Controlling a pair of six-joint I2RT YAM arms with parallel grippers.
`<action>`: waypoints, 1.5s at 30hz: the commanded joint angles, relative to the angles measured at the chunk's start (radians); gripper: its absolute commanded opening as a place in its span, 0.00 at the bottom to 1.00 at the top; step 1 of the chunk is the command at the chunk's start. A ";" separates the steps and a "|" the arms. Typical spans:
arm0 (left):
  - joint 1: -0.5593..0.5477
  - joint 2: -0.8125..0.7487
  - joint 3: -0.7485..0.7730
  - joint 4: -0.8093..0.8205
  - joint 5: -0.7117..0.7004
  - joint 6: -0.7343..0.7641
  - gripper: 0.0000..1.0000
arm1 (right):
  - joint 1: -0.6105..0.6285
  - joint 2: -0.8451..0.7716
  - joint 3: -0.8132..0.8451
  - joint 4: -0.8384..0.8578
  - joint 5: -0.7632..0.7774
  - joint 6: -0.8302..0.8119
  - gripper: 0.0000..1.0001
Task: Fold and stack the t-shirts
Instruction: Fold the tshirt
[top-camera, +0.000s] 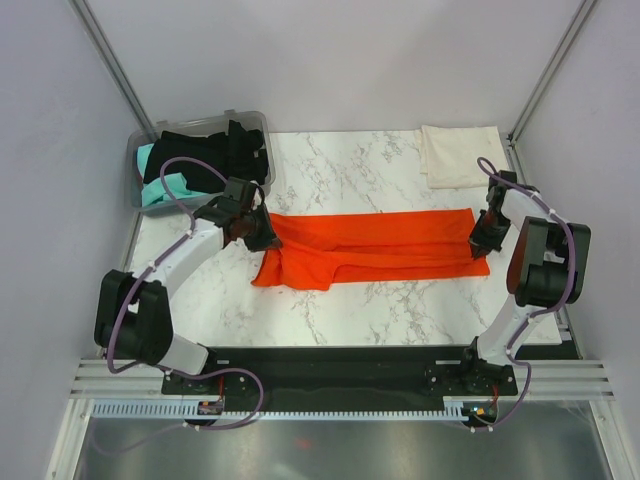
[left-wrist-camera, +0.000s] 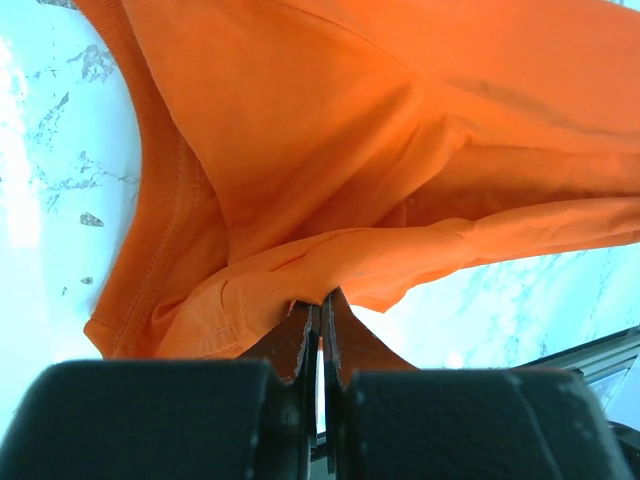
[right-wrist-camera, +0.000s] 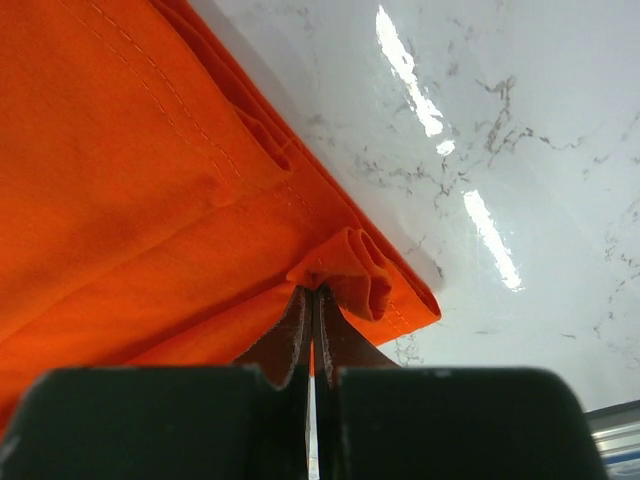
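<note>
An orange-red t-shirt (top-camera: 375, 245) lies stretched in a long band across the middle of the marble table (top-camera: 350, 165). My left gripper (top-camera: 258, 236) is shut on its left end; the left wrist view shows the jaws (left-wrist-camera: 321, 300) pinching a cloth fold (left-wrist-camera: 300, 170). My right gripper (top-camera: 484, 240) is shut on its right end; the right wrist view shows the jaws (right-wrist-camera: 314, 292) pinching a bunched hem corner (right-wrist-camera: 362, 268). A folded cream-white t-shirt (top-camera: 460, 153) lies at the back right. Black (top-camera: 215, 150) and teal (top-camera: 160, 185) t-shirts lie in the bin.
A clear grey plastic bin (top-camera: 255, 121) stands at the back left corner. Metal frame posts rise at both back corners. A black base rail (top-camera: 340, 365) runs along the table's near edge.
</note>
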 joint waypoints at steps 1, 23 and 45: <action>0.017 0.028 0.048 0.024 0.022 0.048 0.02 | 0.002 0.019 0.052 0.012 0.004 0.001 0.00; 0.049 0.217 0.138 0.055 0.021 0.192 0.25 | 0.002 0.083 0.168 -0.011 -0.042 -0.023 0.21; 0.100 0.057 -0.035 0.022 0.136 0.347 0.70 | 0.406 -0.256 -0.086 0.122 -0.220 0.173 0.47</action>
